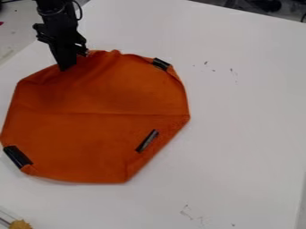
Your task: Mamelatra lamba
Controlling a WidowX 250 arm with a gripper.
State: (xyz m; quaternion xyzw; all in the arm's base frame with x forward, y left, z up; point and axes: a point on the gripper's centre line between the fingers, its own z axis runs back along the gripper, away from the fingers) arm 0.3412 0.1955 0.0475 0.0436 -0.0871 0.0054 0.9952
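White tabletop surrounds the orange cloth, which lies left of centre, mostly spread. Its outline is eight-sided, with dark strips near some edges. I judge the unfolding well along; what's left is probably smoothing the ruffled far edge and easing out any tucked corners. At that far-left edge, the gripper meets the fabric; whether it's clamped on cloth or apart, I can't tell.

The black arm enters at the upper left, its gripper pointing downward, slightly tilted.
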